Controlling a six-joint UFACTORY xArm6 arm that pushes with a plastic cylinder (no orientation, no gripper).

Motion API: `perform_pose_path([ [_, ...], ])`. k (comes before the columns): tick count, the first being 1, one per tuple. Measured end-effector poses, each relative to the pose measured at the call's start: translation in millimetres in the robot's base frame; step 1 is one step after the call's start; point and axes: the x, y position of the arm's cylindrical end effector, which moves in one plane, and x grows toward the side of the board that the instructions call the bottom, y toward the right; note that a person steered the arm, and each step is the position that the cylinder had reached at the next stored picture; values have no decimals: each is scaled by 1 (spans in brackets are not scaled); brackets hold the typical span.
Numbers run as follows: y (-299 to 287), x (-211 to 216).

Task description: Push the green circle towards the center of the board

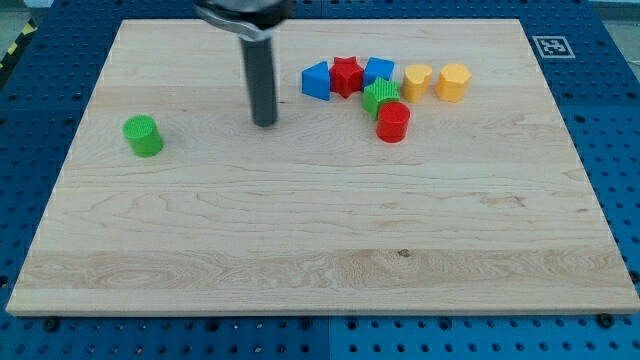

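Here our tip (265,122) rests on the bench (300,250), well right of the green circle (143,136), which stands alone near the left edge. We carry no fingers, only the rod. Far right of the tip cluster a blue block (316,81), red star (346,75), second blue block (379,70), green block (379,97), red cylinder (393,122) and two yellow blocks (417,79).

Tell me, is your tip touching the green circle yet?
Apart. The camera view shows bare board between my tip and the green circle, which sits alone toward the view's left.
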Motion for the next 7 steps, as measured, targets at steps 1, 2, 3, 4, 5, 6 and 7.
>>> perform_pose_path([
  [1,-76,-12],
  [2,-158,-12],
  [3,-186,13],
  [4,-127,65],
  [5,-32,88],
  [6,-26,88],
  [7,-100,88],
])
